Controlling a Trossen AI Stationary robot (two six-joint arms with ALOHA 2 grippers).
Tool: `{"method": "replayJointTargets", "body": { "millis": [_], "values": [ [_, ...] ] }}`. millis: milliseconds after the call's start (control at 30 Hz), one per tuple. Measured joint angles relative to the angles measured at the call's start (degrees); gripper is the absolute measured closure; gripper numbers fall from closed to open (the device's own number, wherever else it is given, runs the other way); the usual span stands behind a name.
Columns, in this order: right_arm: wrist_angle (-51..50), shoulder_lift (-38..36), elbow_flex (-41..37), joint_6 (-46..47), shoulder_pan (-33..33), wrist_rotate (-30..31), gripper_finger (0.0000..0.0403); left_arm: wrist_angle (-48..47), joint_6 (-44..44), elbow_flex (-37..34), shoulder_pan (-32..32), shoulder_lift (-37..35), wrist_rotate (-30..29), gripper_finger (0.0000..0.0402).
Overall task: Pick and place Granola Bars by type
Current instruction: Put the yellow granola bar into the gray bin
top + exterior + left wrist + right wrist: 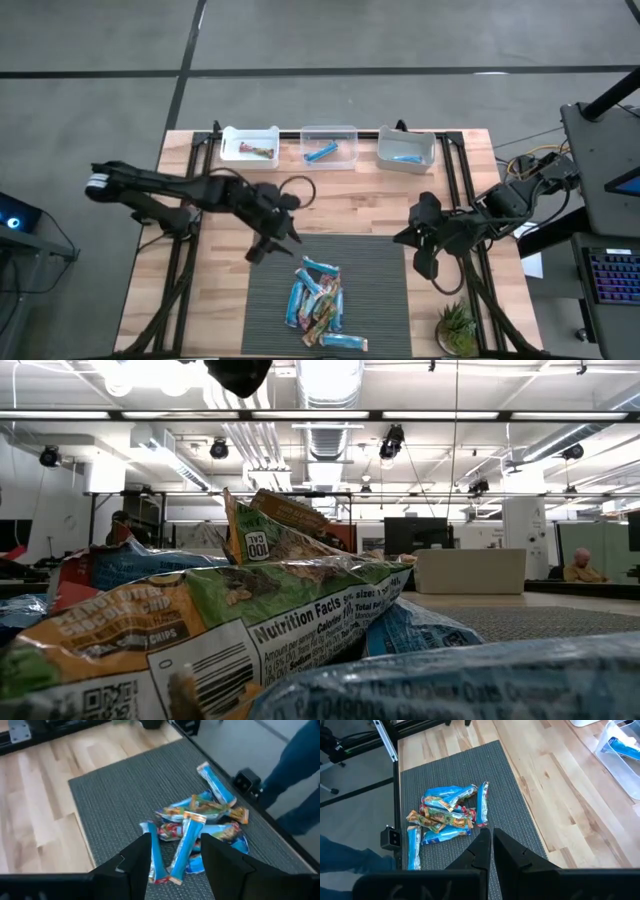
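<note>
A pile of Granola Bars (318, 305), blue ones and multicoloured ones, lies on the dark mat (380, 270) near the table's front edge. In the left wrist view the pile (200, 822) lies ahead of and below my left gripper (176, 862), which hovers open above the pile's left side (262, 250) and touches nothing. My right gripper (425, 262) hangs shut above the mat's right edge, empty, with the pile (447, 815) ahead of it (490, 845). In the low view the bars (250, 620) fill the foreground.
Three small bins stand along the far edge: the left one (250, 145) holds a multicoloured bar, the middle one (328, 147) a blue bar, the right one (405, 150) a light blue bar. A small plant (458, 325) stands at the near right corner. A person's blue-clad limb (300, 775) shows beyond the near edge.
</note>
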Motion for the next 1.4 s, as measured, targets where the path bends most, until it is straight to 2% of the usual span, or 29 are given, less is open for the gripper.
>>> {"method": "replayJointTargets", "body": {
  "millis": [200,400,767,867,1133,1400],
  "values": [
    [0.00,0.00,0.00,0.00,0.00,0.00,0.0390,0.41,-0.86,-0.02,-2.72,3.48,-5.52,0.0248],
    [0.04,0.00,0.00,0.00,0.00,-0.02,0.0390,2.06,-5.48,0.44,-2.82,6.69,-6.22,0.0247],
    [0.11,0.00,0.00,0.91,0.04,-0.17,0.0390,2.52,-6.32,4.73,-2.95,9.25,-6.26,0.0247],
    [0.09,0.00,0.00,1.09,0.04,-0.17,0.0390,2.49,-6.33,5.47,-2.95,9.27,-6.27,0.0237],
    [0.02,0.00,0.00,0.85,0.04,-0.16,0.0390,2.43,-8.55,5.54,-3.48,9.29,-7.33,0.0181],
    [0.02,0.02,0.00,-0.02,0.04,-0.15,0.0390,2.08,-0.97,5.46,-6.56,9.29,-7.16,0.0177]
  ]
}}
